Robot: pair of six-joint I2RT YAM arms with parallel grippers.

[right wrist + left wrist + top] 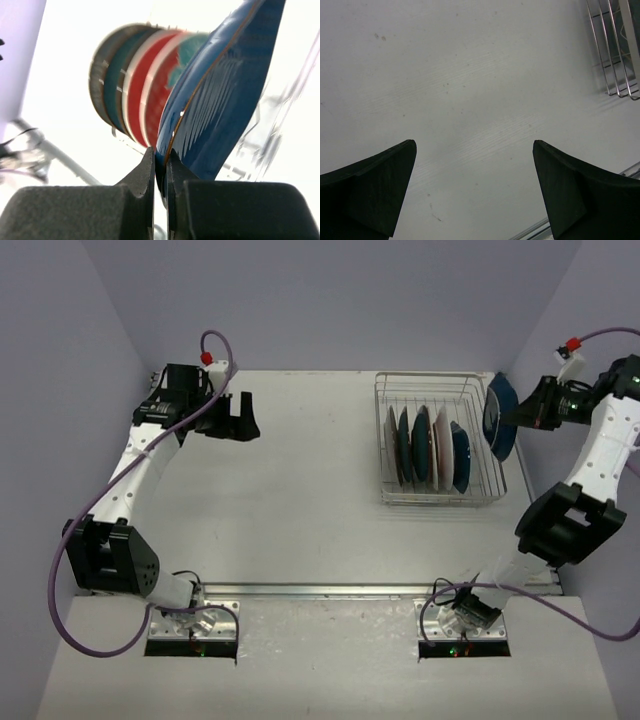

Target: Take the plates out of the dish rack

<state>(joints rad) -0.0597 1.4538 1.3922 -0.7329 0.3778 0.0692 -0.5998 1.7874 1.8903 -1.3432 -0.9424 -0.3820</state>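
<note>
The silvery wire dish rack (430, 385) stands at the back right of the table with several plates (425, 445) on edge between its dividers. My right gripper (522, 415) is shut on the rim of the dark blue leaf-shaped dish (499, 417) and holds it upright above the rack's right side. In the right wrist view the blue dish (227, 95) fills the middle, with the grey, teal and white-and-red plates (135, 80) behind it. My left gripper (240, 418) is open and empty over the table at the back left, its fingers (375, 185) wide apart.
A corner of the rack (620, 50) shows at the top right of the left wrist view. The table (300, 510) is white, with purple walls on three sides. A metal strip (330, 590) runs along its near edge by the arm bases.
</note>
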